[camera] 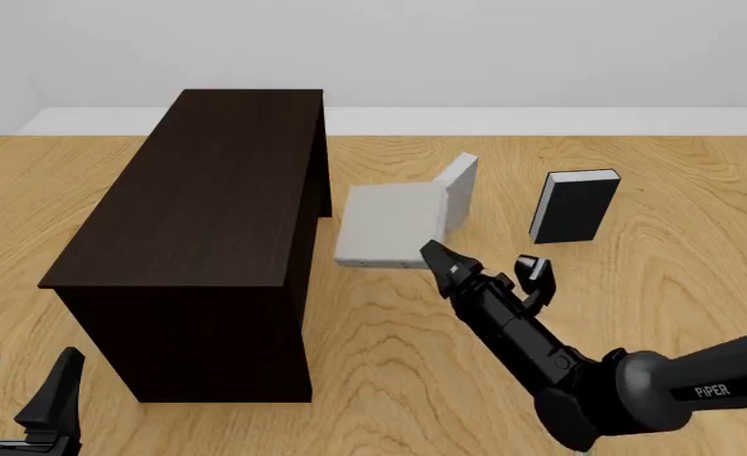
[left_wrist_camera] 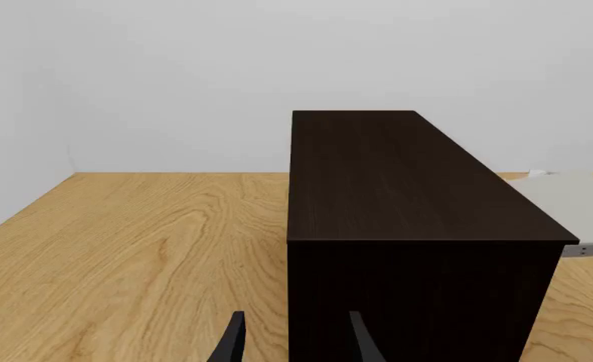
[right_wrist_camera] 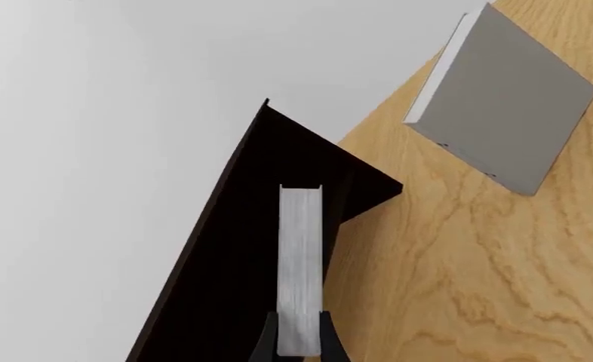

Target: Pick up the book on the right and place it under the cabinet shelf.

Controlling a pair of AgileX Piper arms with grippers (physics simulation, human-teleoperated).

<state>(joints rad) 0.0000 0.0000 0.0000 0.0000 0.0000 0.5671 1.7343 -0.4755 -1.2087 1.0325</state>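
The book [camera: 380, 223] is a plain light grey hardcover held flat, its near corner between the fingers of my right gripper [camera: 434, 255]. In the right wrist view it shows edge-on as a pale slab [right_wrist_camera: 299, 256], with the right gripper [right_wrist_camera: 299, 339] shut on it. Its far end points at the open side of the dark brown cabinet shelf [camera: 209, 180], just outside it. The left wrist view shows the cabinet [left_wrist_camera: 397, 181] from its end, with the book [left_wrist_camera: 573, 197] beyond. My left gripper [camera: 21, 375] is open and holds nothing at the near left, in front of the cabinet.
A second pale grey book [camera: 457, 190] stands tilted just behind the held one, also seen in the right wrist view [right_wrist_camera: 508, 105]. A black-covered book [camera: 574, 206] stands upright farther right. The wooden table [camera: 387, 380] carries all of them.
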